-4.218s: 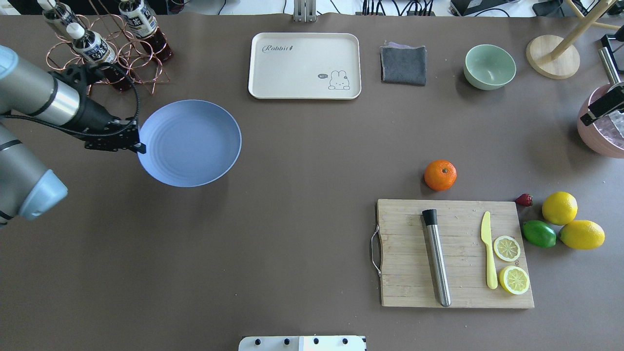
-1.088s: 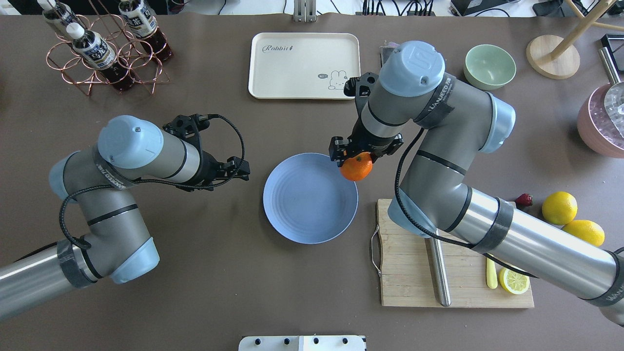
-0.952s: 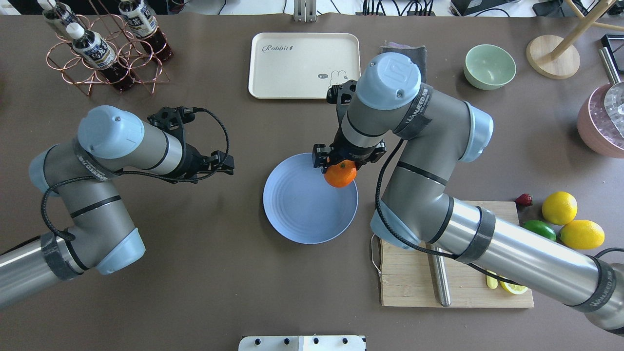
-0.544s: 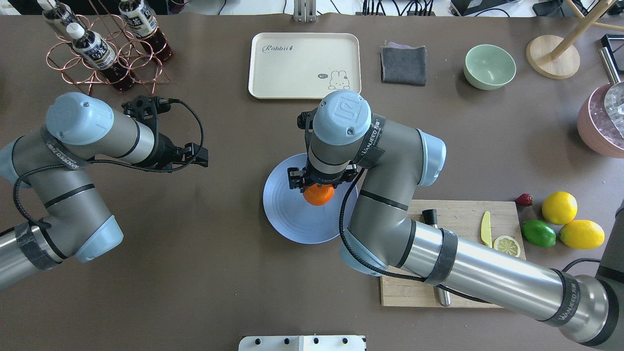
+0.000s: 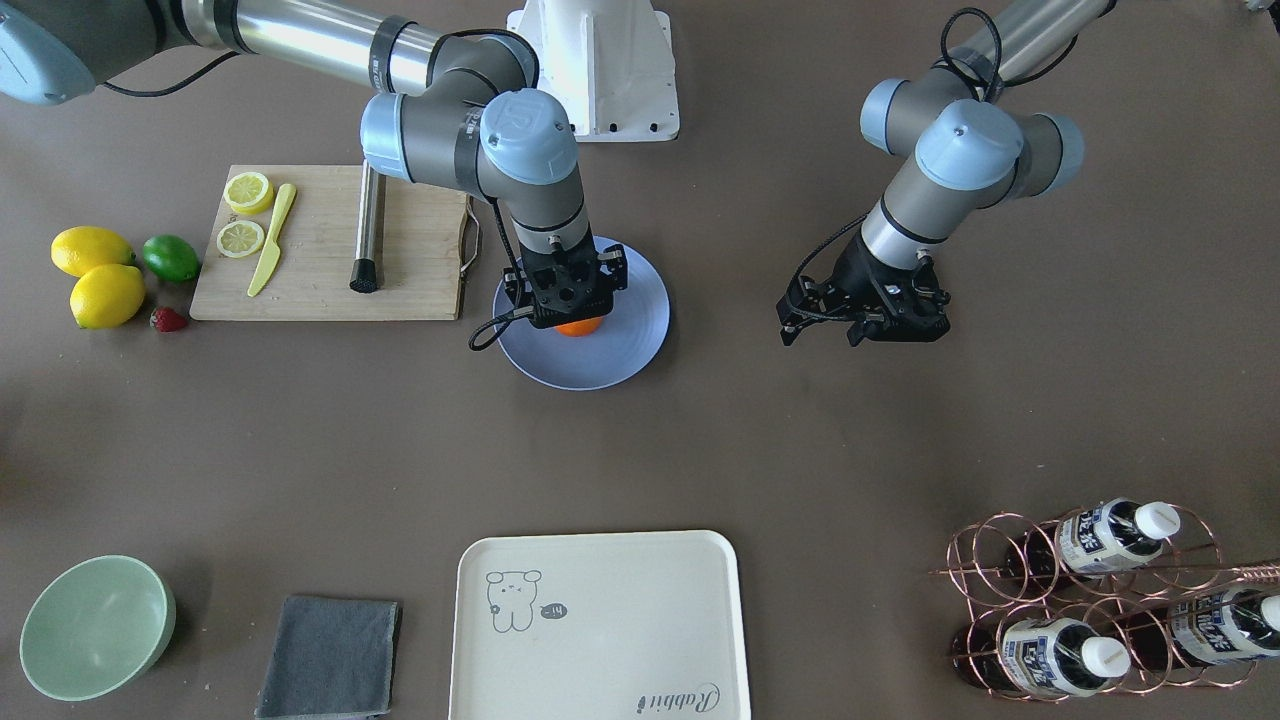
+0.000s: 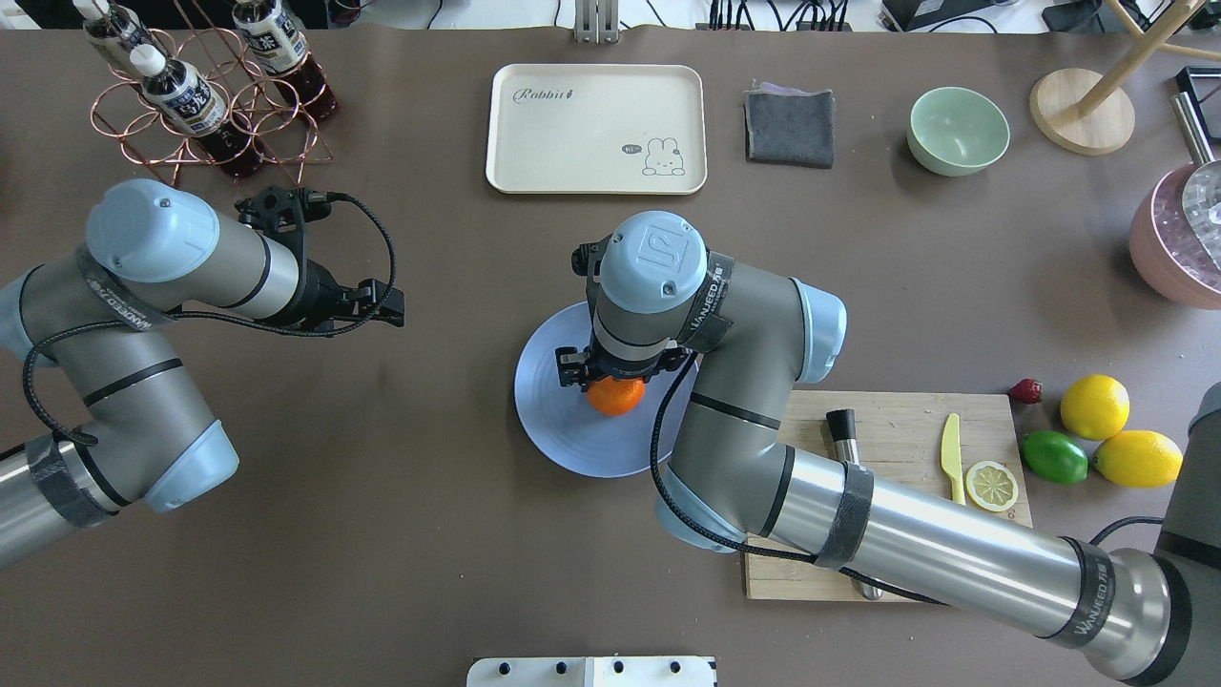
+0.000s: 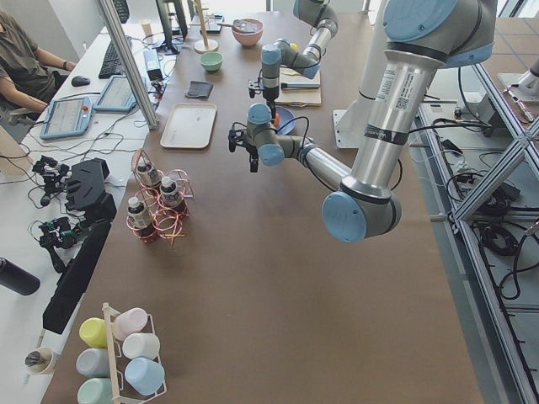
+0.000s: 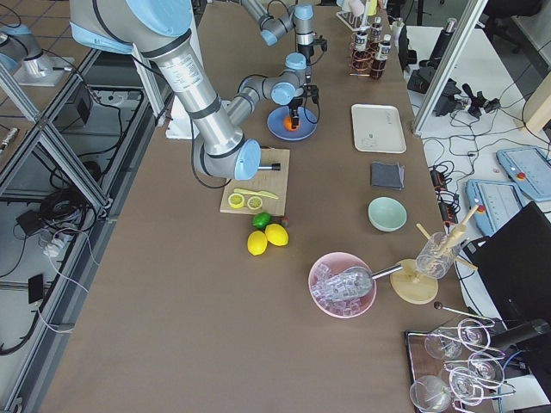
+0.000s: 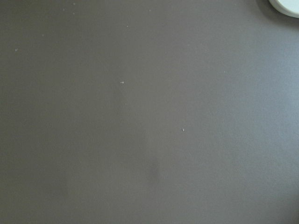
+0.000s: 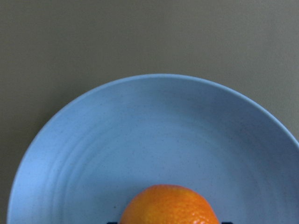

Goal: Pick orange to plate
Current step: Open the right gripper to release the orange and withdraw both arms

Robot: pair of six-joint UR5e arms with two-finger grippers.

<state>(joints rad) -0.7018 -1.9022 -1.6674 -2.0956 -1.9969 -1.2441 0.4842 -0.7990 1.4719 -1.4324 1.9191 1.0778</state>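
The orange [image 6: 616, 397] is held in my right gripper [image 6: 615, 380], which is shut on it from above. It hangs low over the middle of the periwinkle-blue plate [image 6: 558, 431]; I cannot tell whether it touches the plate. The front-facing view shows the orange [image 5: 578, 327] peeking out under the right gripper [image 5: 566, 305], over the plate [image 5: 625, 350]. In the right wrist view the orange [image 10: 169, 206] fills the bottom edge above the plate [image 10: 140, 135]. My left gripper [image 6: 386, 303] hovers open and empty over bare table, well left of the plate.
A wooden cutting board [image 6: 897, 572] with a muddler, yellow knife and lemon slice lies right of the plate. Lemons [image 6: 1095, 406] and a lime [image 6: 1054, 456] sit further right. A cream tray [image 6: 596, 129], grey cloth [image 6: 790, 126], green bowl [image 6: 958, 131] and bottle rack [image 6: 205, 105] line the far side.
The right gripper carried the orange from the plate's right rim to over its middle and lowered slightly. The left arm drew back leftward, away from the plate.
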